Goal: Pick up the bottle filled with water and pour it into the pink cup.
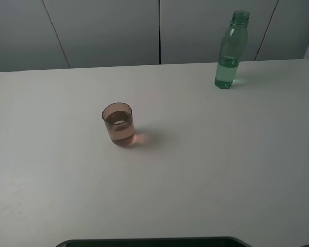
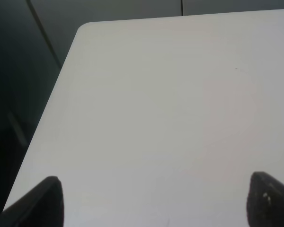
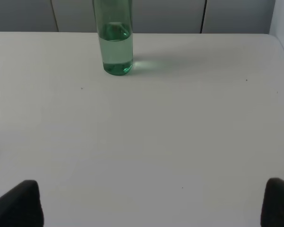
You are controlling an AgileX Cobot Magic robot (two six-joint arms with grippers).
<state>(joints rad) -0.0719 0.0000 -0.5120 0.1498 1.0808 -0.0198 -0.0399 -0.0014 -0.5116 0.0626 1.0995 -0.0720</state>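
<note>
The green-tinted bottle [image 1: 230, 51] stands upright and capless at the far right of the white table [image 1: 221, 164], with water in its lower part. It also shows in the right wrist view [image 3: 115, 42], far ahead of my right gripper [image 3: 151, 203], which is open and empty. The pink cup [image 1: 118, 123] stands left of the table's middle and holds some liquid. My left gripper [image 2: 154, 201] is open and empty over bare table near a corner. Neither gripper shows in the exterior high view.
Grey wall panels [image 1: 159, 31] run behind the table's far edge. A dark base [image 1: 154, 242] sits at the near edge. In the left wrist view the table's edge [image 2: 57, 90] drops off into a dark gap.
</note>
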